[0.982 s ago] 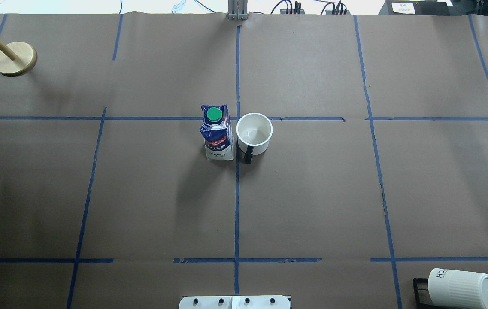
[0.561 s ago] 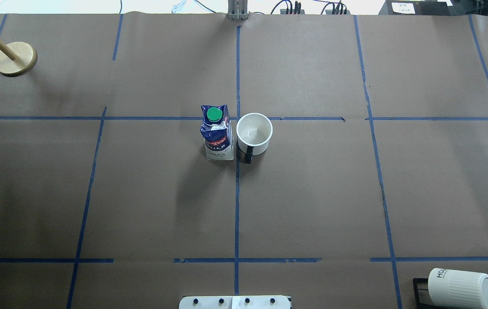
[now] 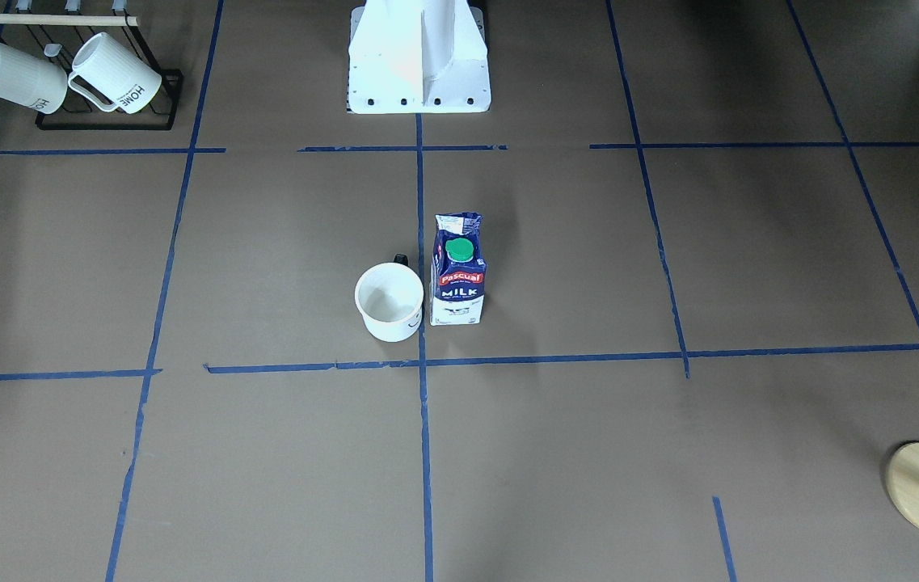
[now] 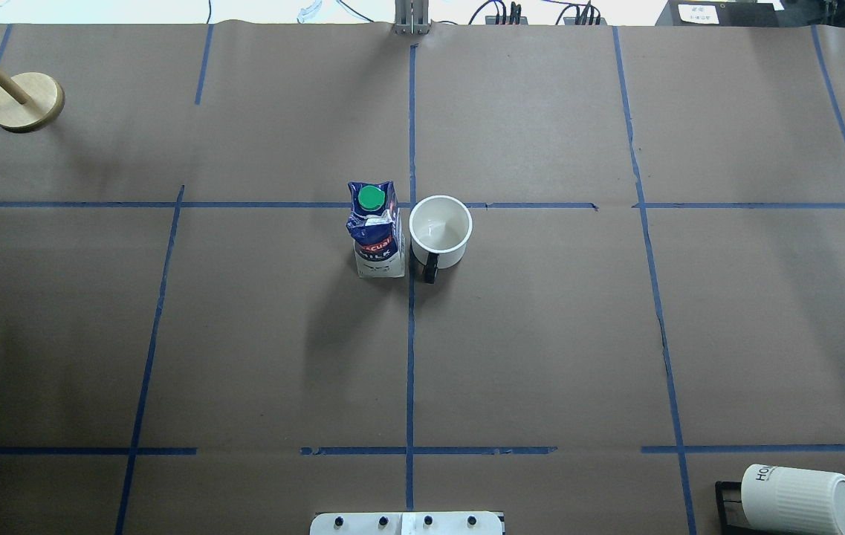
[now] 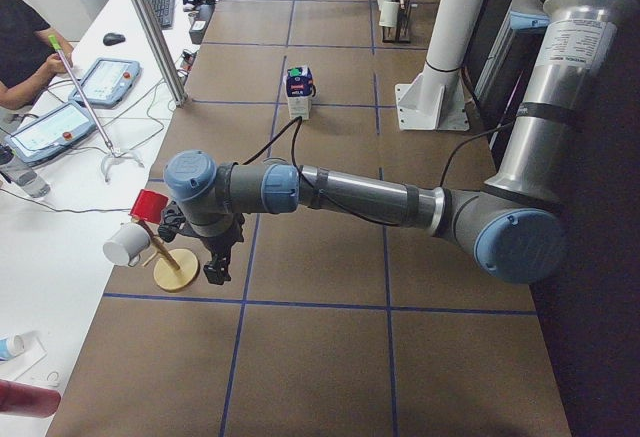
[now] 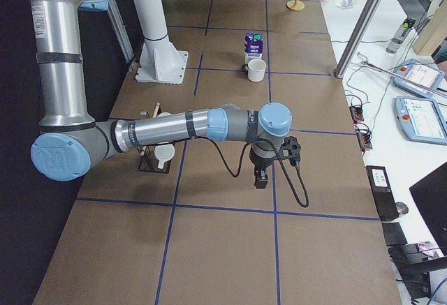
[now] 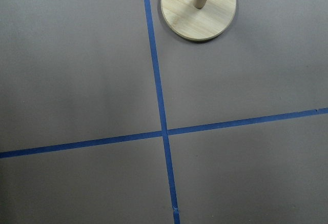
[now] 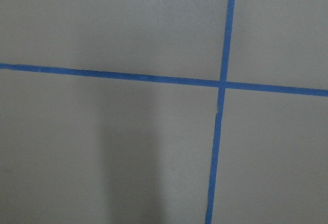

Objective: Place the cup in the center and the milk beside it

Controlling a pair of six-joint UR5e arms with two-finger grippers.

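Note:
The cup (image 4: 441, 230), a smooth white mug with a black handle, stands upright just right of the center (image 4: 412, 205), the crossing of blue tape lines. The milk (image 4: 375, 230) stands upright close beside it, on the other side of the vertical tape line. Both also show in the front view, cup (image 3: 389, 301) and milk (image 3: 457, 279). My left gripper (image 5: 213, 262) hangs over the table's left end near a wooden stand. My right gripper (image 6: 260, 178) hangs over the table's right end. Both are open. Neither touches the cup or milk.
A black rack (image 3: 107, 123) with ribbed "HOME" mugs (image 3: 115, 74) stands at the robot's near right corner. A wooden peg stand (image 4: 26, 100) stands at the far left, with a red cup (image 5: 150, 204) and a white cup (image 5: 127, 244) hanging on it. The robot base (image 3: 419, 56) is at the near edge.

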